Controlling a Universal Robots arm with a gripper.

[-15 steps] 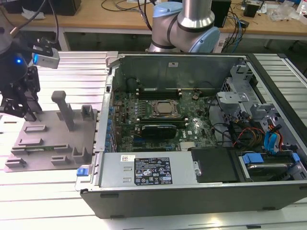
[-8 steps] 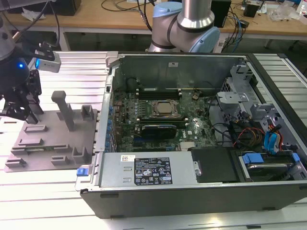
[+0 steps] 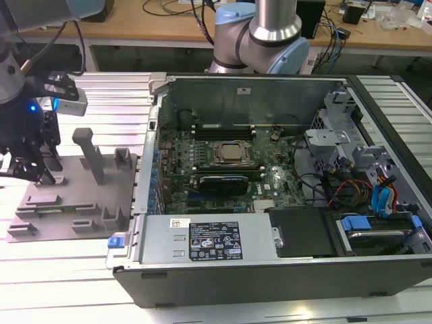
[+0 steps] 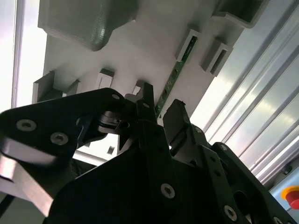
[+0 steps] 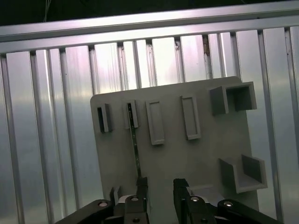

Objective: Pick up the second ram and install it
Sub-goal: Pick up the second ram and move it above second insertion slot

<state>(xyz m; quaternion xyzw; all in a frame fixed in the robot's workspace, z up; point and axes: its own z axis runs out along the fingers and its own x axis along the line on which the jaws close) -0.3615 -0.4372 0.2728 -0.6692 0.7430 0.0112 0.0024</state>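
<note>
While my gripper [image 5: 161, 182] hangs spread over the tray [image 5: 201, 149], second wrist view shows the second ram [image 4: 177, 70] green; first wrist view, a dark line.

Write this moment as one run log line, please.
step: pick second ram | hand: open, at holder tray | ram: in tray slot, not gripped

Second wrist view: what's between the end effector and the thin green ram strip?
Nothing in both wrist views: the green ram strip reaches the open end effector over the grey tray.
</note>
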